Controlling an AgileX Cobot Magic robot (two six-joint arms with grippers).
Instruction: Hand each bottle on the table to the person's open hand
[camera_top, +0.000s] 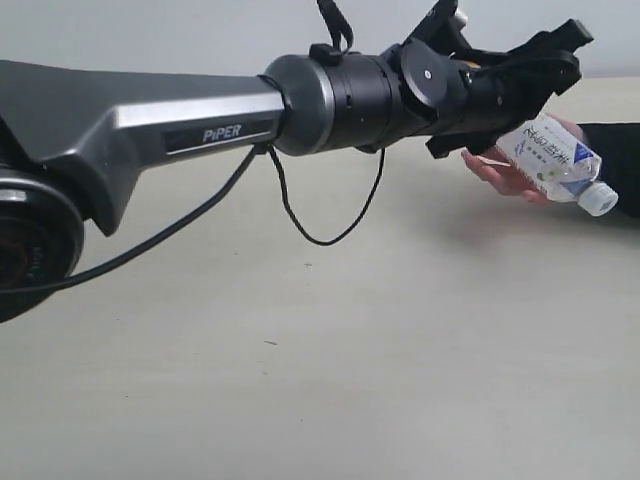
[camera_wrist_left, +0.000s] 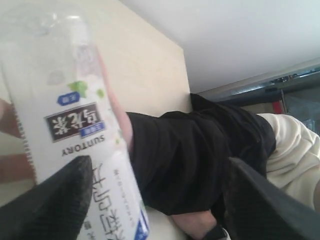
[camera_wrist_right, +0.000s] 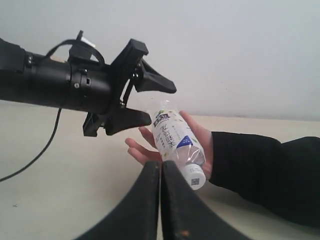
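Note:
A clear bottle (camera_top: 555, 160) with a white-and-navy label and a white cap lies tilted, cap down, in the person's open hand (camera_top: 503, 176) at the right of the table (camera_top: 350, 360). My left gripper (camera_top: 550, 95) hangs just above the hand, open, with its jaws spread wider than the bottle (camera_wrist_left: 75, 130), whose base end lies beside one finger (camera_wrist_left: 47, 200). The right wrist view shows the bottle (camera_wrist_right: 175, 137) resting on the palm (camera_wrist_right: 145, 150) under the left gripper (camera_wrist_right: 160, 102). My right gripper (camera_wrist_right: 160, 167) is shut on nothing, short of the hand. No other bottle shows.
The left arm (camera_top: 200, 120) stretches across the upper half of the exterior view, and a black cable (camera_top: 320, 235) loops down from it. The person's black sleeve (camera_top: 615, 150) lies on the table's right edge. A pale wall stands behind.

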